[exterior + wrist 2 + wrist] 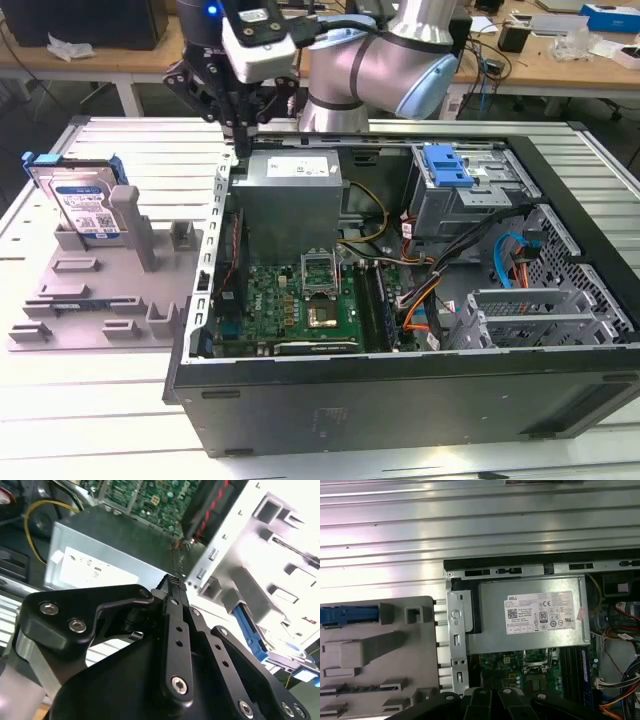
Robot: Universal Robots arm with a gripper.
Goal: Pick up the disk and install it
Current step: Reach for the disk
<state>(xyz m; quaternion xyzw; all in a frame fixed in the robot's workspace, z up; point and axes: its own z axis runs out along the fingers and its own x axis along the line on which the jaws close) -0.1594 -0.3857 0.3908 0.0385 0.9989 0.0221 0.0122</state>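
Observation:
The disk (83, 198) stands on edge in a slot of the grey holder (100, 290) at the exterior view's left, its silver body with the printed label framed in blue. In the first wrist view its blue edge (347, 616) sticks up from the holder (380, 650). My gripper (240, 138) hangs above the back corner of the open computer case (400, 380), to the exterior view's right of the disk and well apart from it. In the second wrist view its black fingers (175, 605) are pressed together at the tips, with nothing between them.
Below the gripper, the case holds a grey power supply (290, 185), a green motherboard (300, 300), cables, and a metal drive cage with a blue latch (447, 165). Holder and case rest on a ribbed metal table (120, 440). Desks with clutter (560, 50) stand behind.

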